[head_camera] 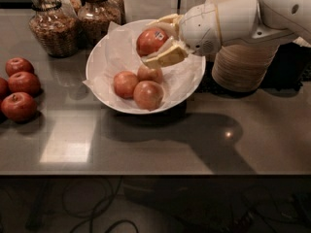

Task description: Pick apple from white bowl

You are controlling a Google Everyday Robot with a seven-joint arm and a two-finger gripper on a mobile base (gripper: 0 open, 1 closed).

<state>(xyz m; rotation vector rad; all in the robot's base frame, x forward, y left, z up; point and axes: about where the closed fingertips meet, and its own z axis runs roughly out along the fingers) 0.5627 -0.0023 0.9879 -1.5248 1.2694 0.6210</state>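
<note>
**Apple in the grip, over the bowl!**

The gripper [149, 42] is clamping the stickered apple [152, 38] between its two fingers, one above and one below. It is holding it over the far side of the white bowl [93, 62], above three paler apples [125, 84] sitting on crumpled paper. The arm is reaching in from the right, past the stacked beige bowls [243, 69]. Darker red apples [19, 106] are sitting at the table's [146, 144] left edge.

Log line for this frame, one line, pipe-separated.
phase: pick | gripper: shut on apple, over white bowl | left in bowl: three apples | next: likely retract
</note>
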